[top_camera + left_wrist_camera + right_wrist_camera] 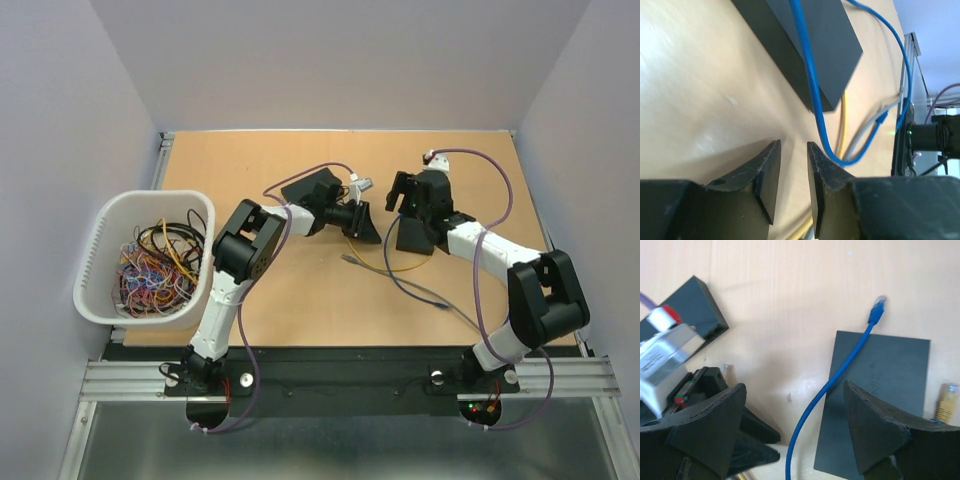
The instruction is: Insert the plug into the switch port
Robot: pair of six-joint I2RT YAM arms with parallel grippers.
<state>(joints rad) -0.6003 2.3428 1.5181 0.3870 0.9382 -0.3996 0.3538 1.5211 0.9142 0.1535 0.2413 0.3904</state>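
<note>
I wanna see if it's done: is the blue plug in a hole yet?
Out. The blue plug lies bare on the table, past the flat black box its cable crosses, not in any port.

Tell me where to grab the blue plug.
Grip the blue plug, lying flat on the table just past the edge of the flat black box. Come from above with the open right gripper, jaws across its sides: its cable trails back over the box.

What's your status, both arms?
Left gripper open, empty. Right gripper open, empty. Blue plug loose on table, unplugged; its cable crosses the black box.
</note>
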